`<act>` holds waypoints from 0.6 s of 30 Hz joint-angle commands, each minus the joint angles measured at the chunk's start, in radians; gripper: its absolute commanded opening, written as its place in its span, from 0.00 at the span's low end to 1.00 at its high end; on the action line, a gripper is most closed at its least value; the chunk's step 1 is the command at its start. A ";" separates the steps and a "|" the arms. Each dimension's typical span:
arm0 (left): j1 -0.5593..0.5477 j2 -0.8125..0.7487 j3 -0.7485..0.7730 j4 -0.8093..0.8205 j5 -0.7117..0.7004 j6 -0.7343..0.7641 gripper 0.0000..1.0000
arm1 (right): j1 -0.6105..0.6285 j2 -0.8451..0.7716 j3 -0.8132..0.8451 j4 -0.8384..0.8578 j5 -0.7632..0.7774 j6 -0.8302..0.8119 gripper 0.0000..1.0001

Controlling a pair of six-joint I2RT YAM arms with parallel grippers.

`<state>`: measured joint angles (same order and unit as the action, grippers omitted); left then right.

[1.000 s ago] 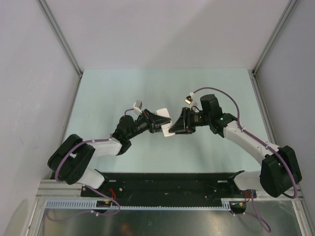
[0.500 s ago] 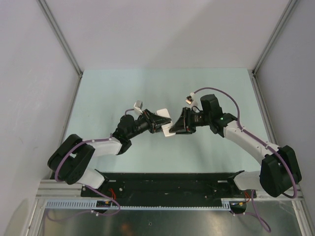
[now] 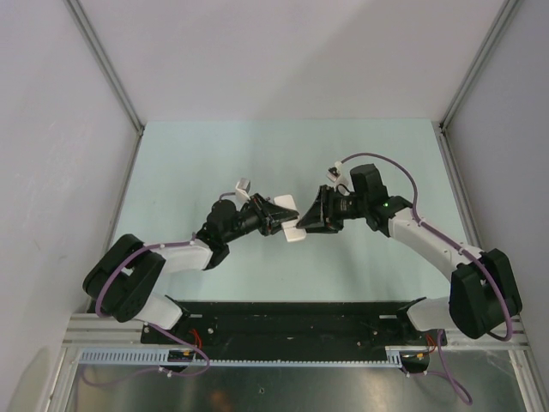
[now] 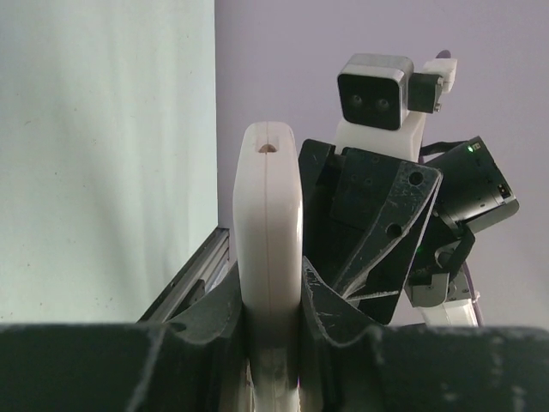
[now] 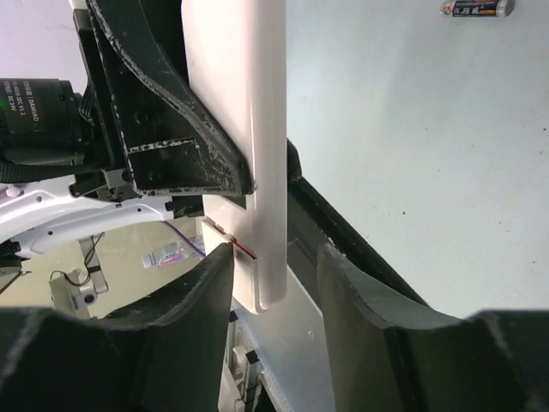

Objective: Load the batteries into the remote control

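The remote control (image 3: 294, 230) is a white bar held in the air at the middle of the table. My left gripper (image 3: 276, 218) is shut on it; the left wrist view shows the remote (image 4: 268, 206) edge-on, clamped between both fingers. My right gripper (image 3: 305, 221) faces it, open around the remote's free end (image 5: 257, 172). Its left finger (image 5: 210, 283) touches the remote at a seam showing a thin red line, and the right finger (image 5: 347, 283) stands apart from it. One dark grey battery (image 5: 477, 9) lies on the table. The other batteries are out of view.
The pale green table surface (image 3: 206, 163) is bounded by white walls with metal frame posts (image 3: 107, 69) at the back corners. The black base rail (image 3: 292, 322) runs along the near edge. Both arms meet over the table's middle.
The right wrist has moved slightly sideways at the remote's end. The left gripper still holds the remote, shifted only a little.
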<state>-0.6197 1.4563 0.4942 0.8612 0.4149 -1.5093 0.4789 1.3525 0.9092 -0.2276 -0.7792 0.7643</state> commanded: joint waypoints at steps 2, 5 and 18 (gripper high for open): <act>-0.005 -0.004 0.046 0.032 0.024 -0.002 0.00 | -0.006 -0.007 0.030 0.001 0.011 -0.005 0.52; -0.005 0.003 0.052 0.032 0.021 0.000 0.00 | -0.006 -0.016 0.036 -0.006 0.011 -0.003 0.57; -0.005 0.022 0.063 0.027 0.009 0.023 0.00 | 0.096 -0.046 0.178 -0.252 0.181 -0.111 0.83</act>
<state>-0.6197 1.4803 0.5144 0.8566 0.4225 -1.5082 0.5320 1.3338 0.9981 -0.3584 -0.6949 0.7193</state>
